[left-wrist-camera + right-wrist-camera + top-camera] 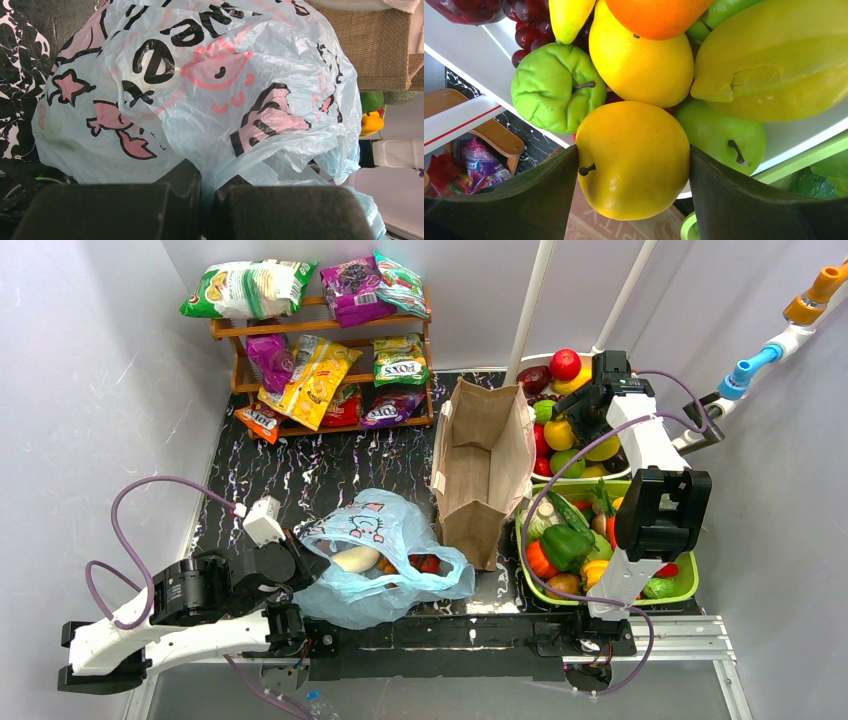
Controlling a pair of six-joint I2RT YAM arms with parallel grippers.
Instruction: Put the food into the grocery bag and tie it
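Pinching a yellow apple right of the brown paper bag, the right gripper would need to carry it leftward past that bag to the grocery bag, whose plastic the left gripper clamps tight.

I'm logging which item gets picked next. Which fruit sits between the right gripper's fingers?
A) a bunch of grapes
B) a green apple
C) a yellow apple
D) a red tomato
C: the right wrist view shows the yellow apple filling the gap between the two dark fingers of the right gripper.
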